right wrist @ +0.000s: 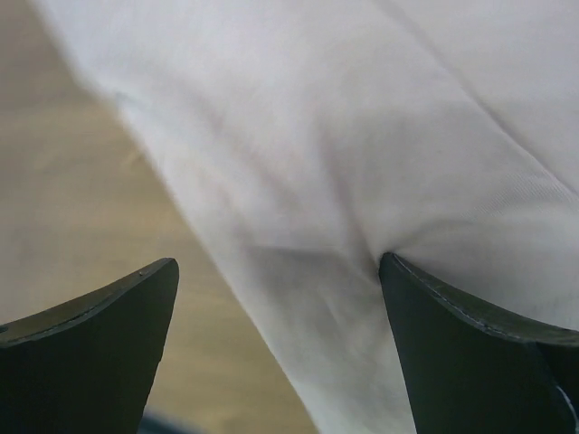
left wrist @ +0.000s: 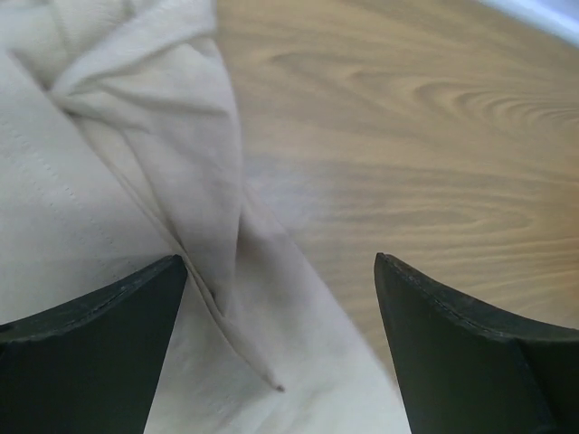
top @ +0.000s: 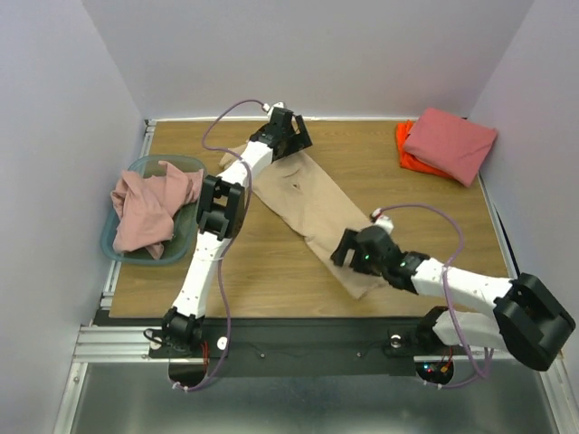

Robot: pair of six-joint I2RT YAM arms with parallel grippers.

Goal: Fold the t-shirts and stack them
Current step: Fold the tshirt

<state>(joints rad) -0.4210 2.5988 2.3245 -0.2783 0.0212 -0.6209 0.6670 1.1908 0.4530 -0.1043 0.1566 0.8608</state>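
Wood-grain table (top: 262,280) between pale walls carries the tan t-shirt (top: 308,199), lying at its middle as a long diagonal band, narrowed lengthwise and apparently partway through folding. The left gripper (top: 288,136) hovers over this shirt's far end and the right gripper (top: 351,249) over its near end. Both have their jaws spread wide with nothing held, likely so each can pinch an end and bring one over the other. In both wrist views a cloth edge runs between the fingers, with bare wood beside it. Left of the tan shirt, a dusty pink shirt (top: 149,208) sits crumpled in a teal bin (top: 136,256). Far right of it, a folded salmon-red shirt (top: 452,143) rests on an orange one (top: 405,152), close to the wall. Bare wood flanks the tan shirt on both sides.
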